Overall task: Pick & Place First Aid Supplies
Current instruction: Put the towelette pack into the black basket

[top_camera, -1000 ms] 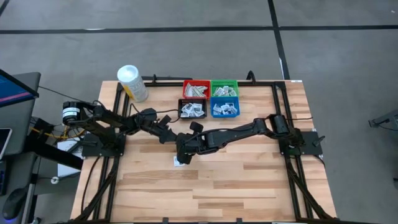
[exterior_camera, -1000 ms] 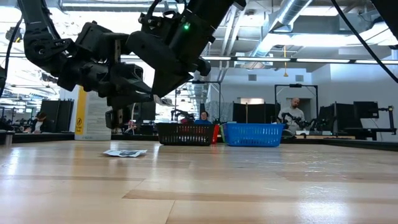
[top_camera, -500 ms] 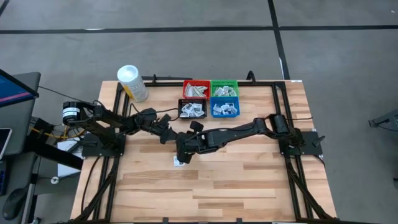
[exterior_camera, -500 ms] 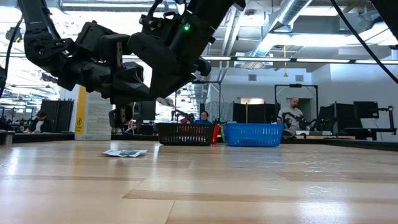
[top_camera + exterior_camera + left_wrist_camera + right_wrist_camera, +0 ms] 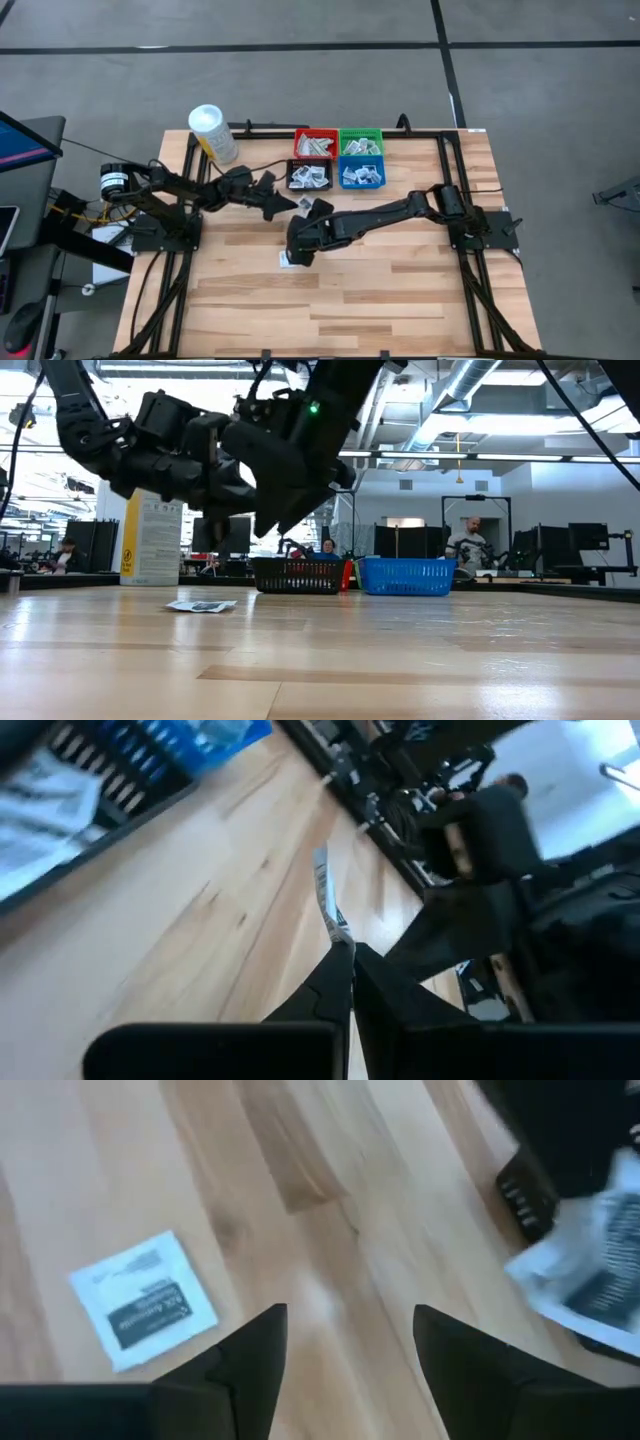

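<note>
My left gripper (image 5: 350, 952) is shut on one small white first aid packet (image 5: 323, 890), which shows edge-on in its wrist view. It hangs above the table just short of the black bin (image 5: 309, 176). In the right wrist view that packet (image 5: 585, 1285) shows beyond the right fingers. My right gripper (image 5: 350, 1342) stands open over the table's middle and holds nothing. Beside and below it a second square white packet with dark print (image 5: 145, 1300) lies flat on the wood (image 5: 288, 260). My left gripper pinches the packet's near end (image 5: 336, 932) between its two fingertips. The fingers come almost level from the table's left side. The packet sticks out past the fingertips and is lifted clear of the table.
Red (image 5: 315, 143), green (image 5: 360, 142), black and blue (image 5: 361, 174) bins with packets stand together at the far middle. A white tub with a yellow label (image 5: 213, 133) stands at the far left corner. Bare wood lies toward the near edge.
My left gripper has moved toward the black bin, away from my right gripper, rising a little and rolling its wrist. The packet on the table has stayed where it was.
</note>
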